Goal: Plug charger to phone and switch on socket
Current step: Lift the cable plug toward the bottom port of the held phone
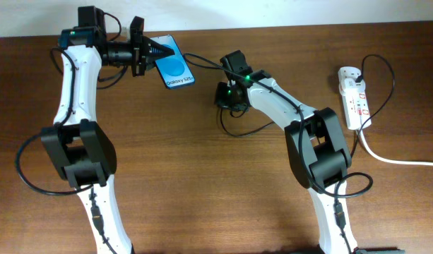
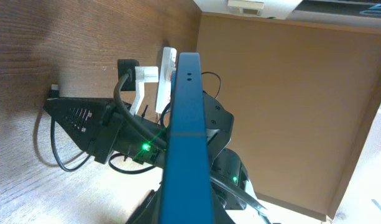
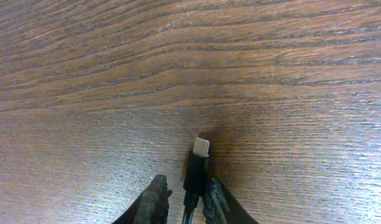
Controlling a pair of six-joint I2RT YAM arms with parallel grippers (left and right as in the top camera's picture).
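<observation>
My left gripper (image 1: 154, 55) is shut on the top corner of the phone (image 1: 176, 71), holding it off the table at the back left. The blue screen faces up in the overhead view and shows edge-on in the left wrist view (image 2: 187, 137). The charger (image 1: 237, 132) loops across the table's middle. Its plug tip (image 3: 201, 147) lies flat on the wood between the fingers of my right gripper (image 3: 185, 188). The right finger (image 3: 216, 200) touches the plug. The left finger (image 3: 156, 199) stands a little off it. The socket (image 1: 353, 95) lies at the far right with a black plug in it.
A thick white cord (image 1: 396, 161) runs from the socket off the right edge. A thin black cable (image 1: 387, 77) loops around the socket. My right arm (image 1: 287, 113) stretches across the table between the phone and the socket.
</observation>
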